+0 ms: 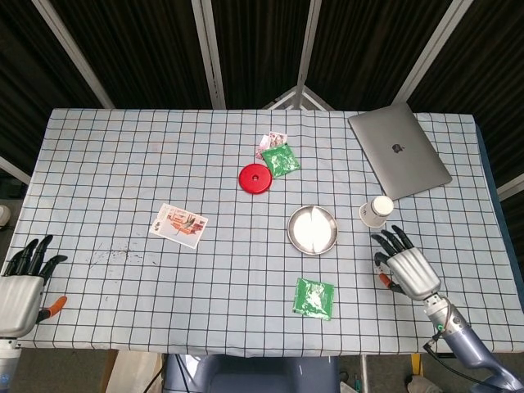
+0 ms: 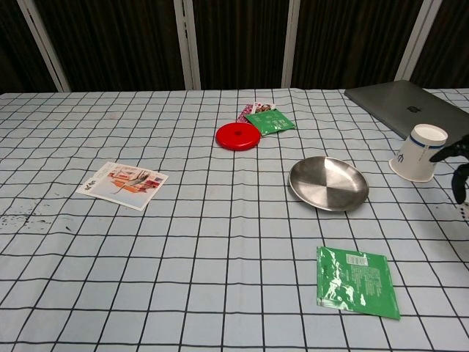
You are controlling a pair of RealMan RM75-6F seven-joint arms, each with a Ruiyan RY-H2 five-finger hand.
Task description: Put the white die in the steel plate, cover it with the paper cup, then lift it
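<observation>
The fingers [image 1: 391, 239] of the right hand [image 1: 404, 268] are holding the white die, just beside the paper cup [image 1: 377, 211], which is being kept near the steel plate [image 1: 312, 228]. The left hand [image 1: 20, 282] is being held open.

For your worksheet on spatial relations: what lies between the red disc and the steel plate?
Only bare checked tablecloth lies between the red disc and the steel plate; both the head view and the chest view show it.
</observation>
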